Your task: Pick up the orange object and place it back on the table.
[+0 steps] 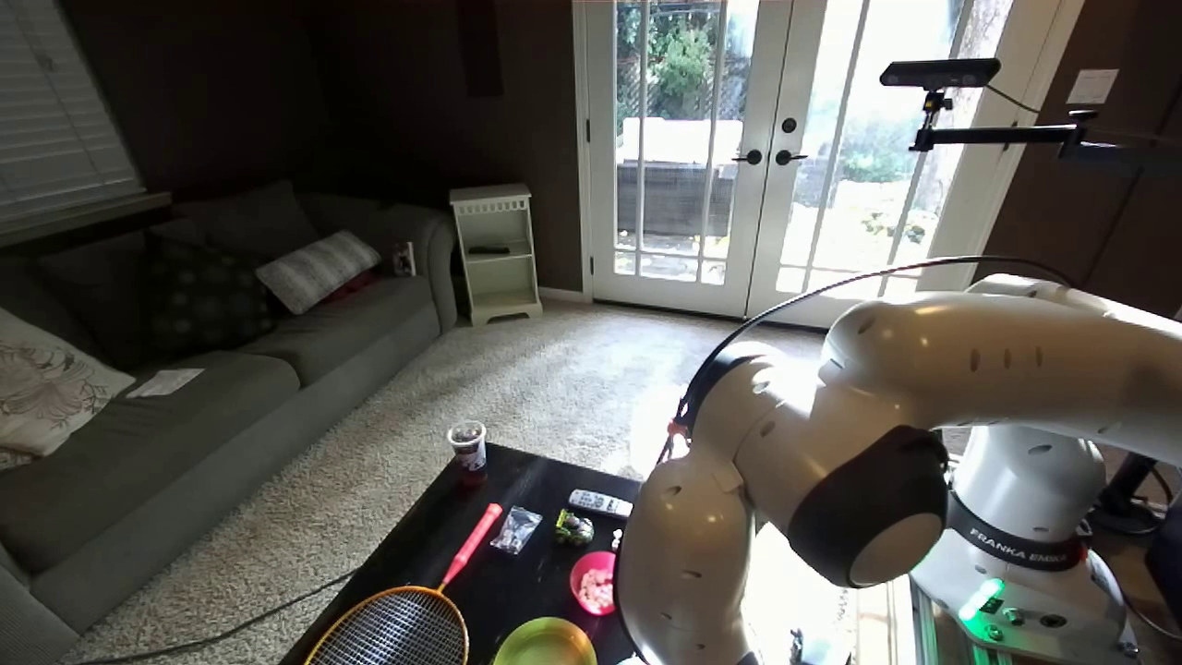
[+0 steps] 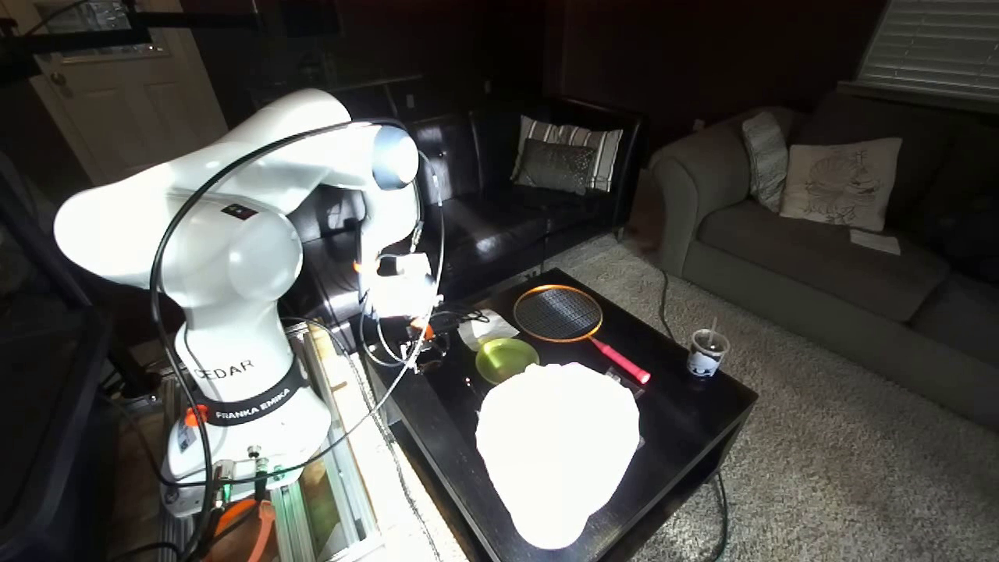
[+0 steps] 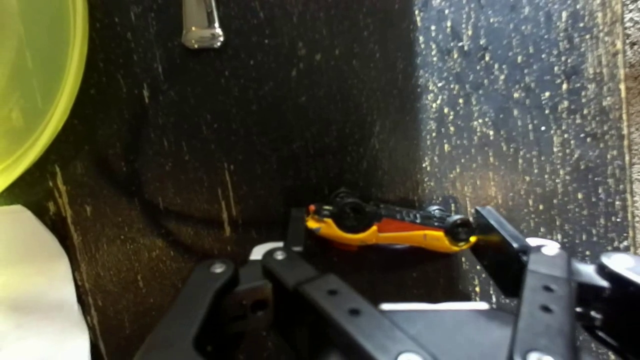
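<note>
Since my fingers (image 3: 502,260) are pinching the orange toy car (image 3: 395,235) by both ends over the black table (image 3: 300,125) (touching or not, can't tell), I'd lift slow so it doesn't pivot.

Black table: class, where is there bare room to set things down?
The table is bare between cup and remote and, in the wrist view, between green bowl, silver handle and car. Crowded: around the green toy, with remote, packet and pink bowl close by.
</note>
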